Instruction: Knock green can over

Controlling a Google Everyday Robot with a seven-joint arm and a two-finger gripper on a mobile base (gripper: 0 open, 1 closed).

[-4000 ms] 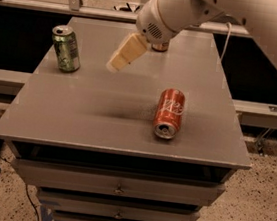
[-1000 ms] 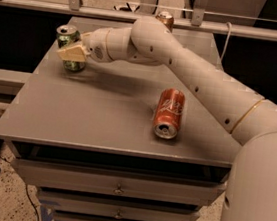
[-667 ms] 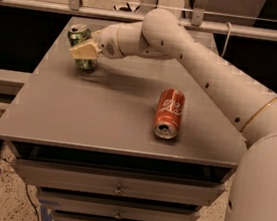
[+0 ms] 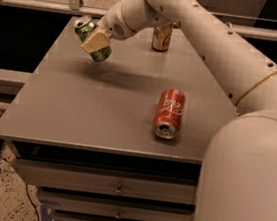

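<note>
The green can [image 4: 85, 28] is at the table's back left, tilted with its silver top toward the upper left, and appears raised off the grey table [image 4: 78, 110], with a shadow beneath it. My gripper [image 4: 95, 42] is closed around the can's middle; one tan finger [image 4: 96, 40] lies across its front. The arm reaches in from the right.
A red can [image 4: 170, 112] lies on its side right of the table's centre, its open end toward the front edge. A gold-brown can [image 4: 161, 37] stands upright at the back, behind the arm. Drawers [image 4: 118, 190] sit below the table front.
The gripper came from mid-table to the green can and closed on it. Since then the can has shifted right, tilted and lifted off the table.
</note>
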